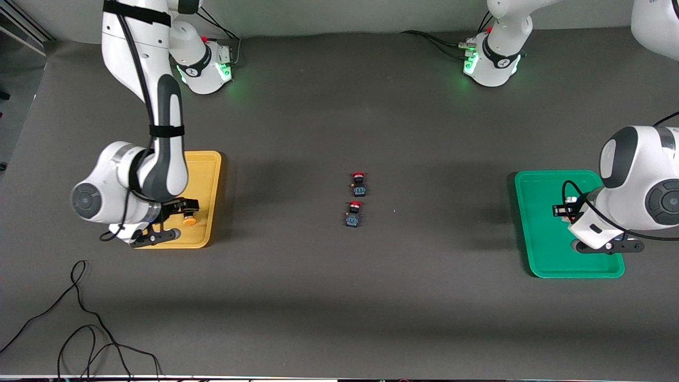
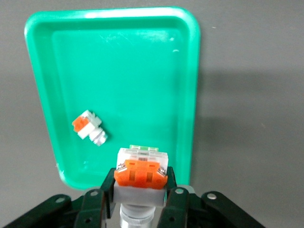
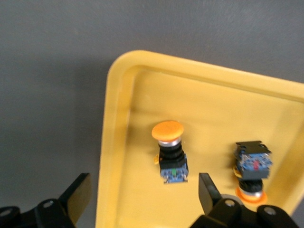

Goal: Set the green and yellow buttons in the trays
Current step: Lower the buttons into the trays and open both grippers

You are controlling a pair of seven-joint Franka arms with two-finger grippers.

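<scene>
My left gripper (image 1: 563, 210) is over the green tray (image 1: 541, 233), shut on a white-grey switch with an orange-red block (image 2: 140, 172); it is held above the tray's edge in the left wrist view. A second white-grey switch (image 2: 89, 127) lies inside the green tray (image 2: 123, 71). My right gripper (image 3: 142, 194) is open and empty over the yellow tray (image 1: 209, 175). Two switches with orange-yellow caps lie in the yellow tray (image 3: 213, 104): one (image 3: 170, 152) just ahead of the open fingers, the other (image 3: 251, 171) beside it. One orange cap (image 1: 189, 220) shows in the front view.
Two red-capped dark switches (image 1: 358, 184) (image 1: 354, 214) lie at the middle of the table, one nearer the front camera than the other. Loose black cables (image 1: 79, 318) lie near the front edge toward the right arm's end.
</scene>
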